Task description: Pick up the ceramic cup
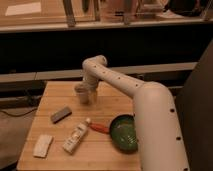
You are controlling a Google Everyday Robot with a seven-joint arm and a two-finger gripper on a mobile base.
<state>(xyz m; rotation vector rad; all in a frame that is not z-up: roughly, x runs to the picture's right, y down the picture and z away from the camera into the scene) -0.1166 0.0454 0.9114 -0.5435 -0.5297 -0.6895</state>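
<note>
The ceramic cup (pixel 81 93) is small and pale beige, standing near the back middle of the wooden table (pixel 55 102). My white arm reaches from the right over the table and bends down at the cup. The gripper (pixel 88 94) is at the cup, right against its right side, and partly overlaps it. The wide green bowl (pixel 123 133) sits at the front right, partly behind my arm. The white bottle with a pale cap (pixel 76 137) lies at the front middle.
A dark grey block (pixel 60 114) lies left of centre. A pale sponge-like pad (pixel 42 146) lies at the front left corner. A red-orange object (pixel 99 128) lies between bottle and bowl. A dark counter and shelf run behind the table.
</note>
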